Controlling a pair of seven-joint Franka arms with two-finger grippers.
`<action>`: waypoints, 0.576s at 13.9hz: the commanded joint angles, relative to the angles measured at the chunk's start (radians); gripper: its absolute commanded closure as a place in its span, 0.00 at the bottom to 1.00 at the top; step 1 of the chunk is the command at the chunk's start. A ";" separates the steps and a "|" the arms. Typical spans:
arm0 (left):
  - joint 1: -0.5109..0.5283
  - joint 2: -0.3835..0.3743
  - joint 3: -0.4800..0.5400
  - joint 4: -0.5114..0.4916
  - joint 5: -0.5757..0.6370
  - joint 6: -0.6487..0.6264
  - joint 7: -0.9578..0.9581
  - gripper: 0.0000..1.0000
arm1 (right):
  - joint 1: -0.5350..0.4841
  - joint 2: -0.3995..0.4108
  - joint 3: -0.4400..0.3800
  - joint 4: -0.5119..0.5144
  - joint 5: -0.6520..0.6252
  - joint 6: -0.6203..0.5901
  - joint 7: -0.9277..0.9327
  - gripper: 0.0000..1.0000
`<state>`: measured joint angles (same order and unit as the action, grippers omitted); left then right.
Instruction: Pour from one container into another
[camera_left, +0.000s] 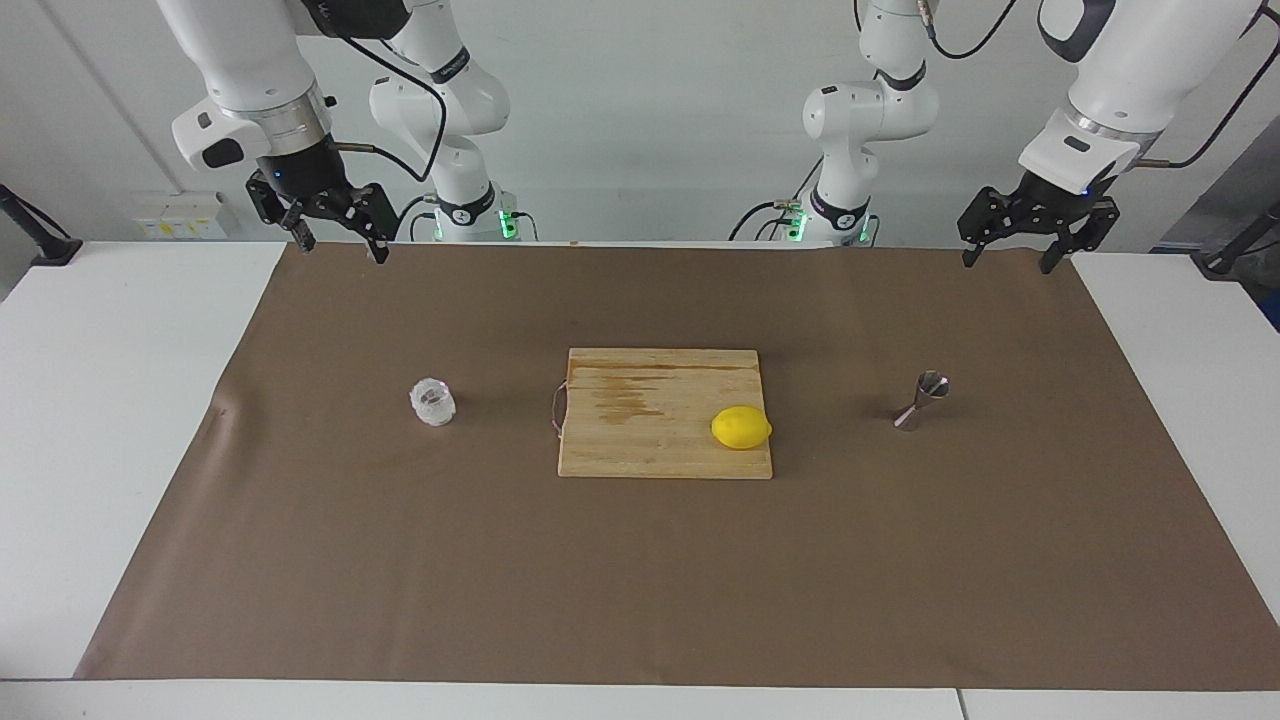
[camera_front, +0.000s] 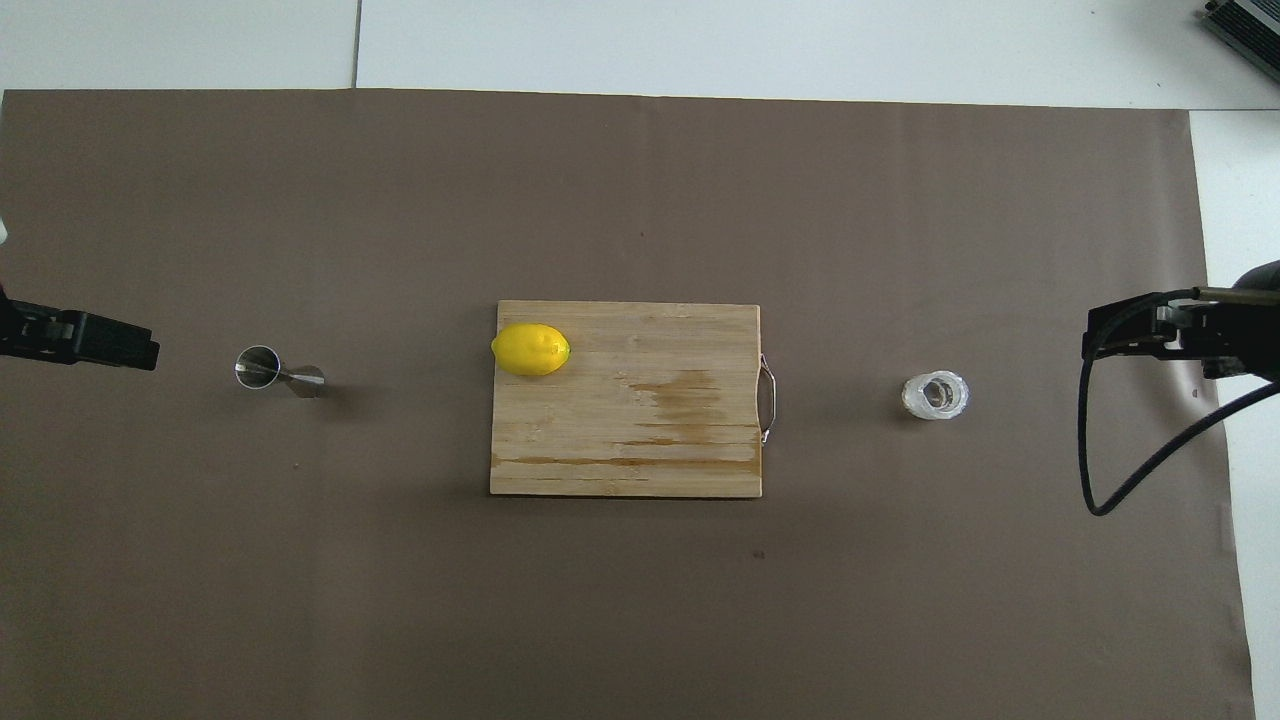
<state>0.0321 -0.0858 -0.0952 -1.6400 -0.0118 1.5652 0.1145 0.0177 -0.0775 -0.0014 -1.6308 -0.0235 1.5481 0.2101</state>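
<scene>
Glass cup (camera_left: 432, 402), board (camera_left: 640, 440) before jigger (camera_left: 922, 400)

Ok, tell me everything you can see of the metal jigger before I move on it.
The jigger is small, silver and shiny, apparently metal: two cones joined at a narrow waist. It stands upright on the brown paper cover, open mouth up, toward the left arm's end of the table, beside the cutting board with a clear gap between them. Whether anything is inside cannot be told. Only the cover touches it; no gripper is near it.
</scene>
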 joint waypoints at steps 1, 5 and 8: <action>0.005 -0.017 0.000 -0.007 0.001 -0.011 0.017 0.00 | 0.002 0.007 -0.012 0.008 0.014 -0.023 -0.001 0.00; -0.003 -0.023 0.000 -0.024 0.001 -0.007 0.011 0.00 | 0.001 0.008 -0.005 0.008 0.014 -0.055 -0.017 0.00; 0.008 -0.051 0.002 -0.076 0.001 0.035 0.007 0.00 | 0.004 0.007 -0.002 0.006 0.010 -0.054 -0.012 0.00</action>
<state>0.0322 -0.0899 -0.0951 -1.6538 -0.0119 1.5697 0.1151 0.0228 -0.0714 -0.0041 -1.6308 -0.0233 1.5062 0.2101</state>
